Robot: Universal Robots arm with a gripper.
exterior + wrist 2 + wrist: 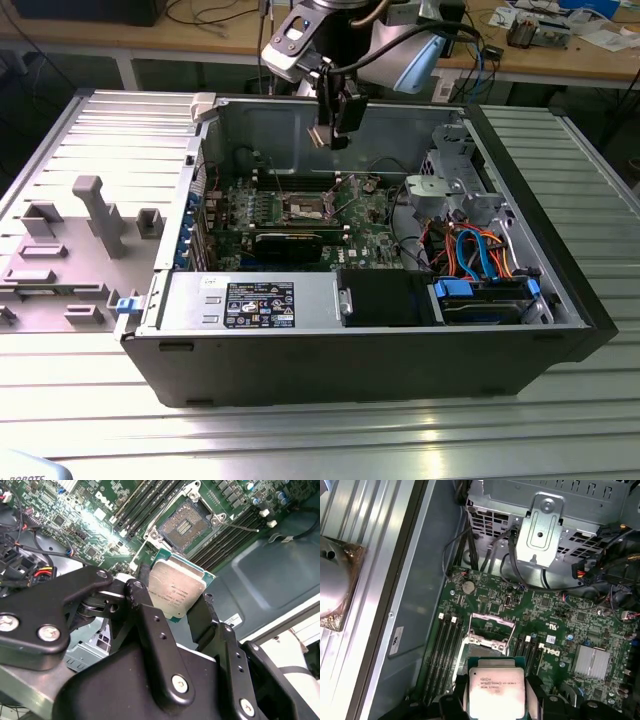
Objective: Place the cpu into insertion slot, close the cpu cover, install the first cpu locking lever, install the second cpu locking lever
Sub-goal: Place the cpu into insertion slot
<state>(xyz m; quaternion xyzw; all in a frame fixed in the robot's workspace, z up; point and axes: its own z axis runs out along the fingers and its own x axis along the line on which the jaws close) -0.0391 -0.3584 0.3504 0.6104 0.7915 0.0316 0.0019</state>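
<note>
My gripper (330, 132) hangs above the open computer case, shut on the cpu (176, 591), a small square chip with a silvery top. Black fingers (144, 602) clamp its two opposite edges. Below it on the green motherboard (370, 235) lies the insertion slot (182, 526), its dark centre bare. In the first wrist view the cpu (496, 687) sits just short of the slot (487, 642), and the cpu cover (491, 622) stands raised at the slot's far side. A thin wire locking lever (241, 527) sticks out free beside the slot.
Long black memory slots (447, 650) flank the socket. A metal drive cage (455, 185) with orange and blue cables (480, 250) fills the case on the exterior view's right. The power supply (250, 300) lines the front wall. A grey fixture block (80, 230) lies outside, on the exterior view's left.
</note>
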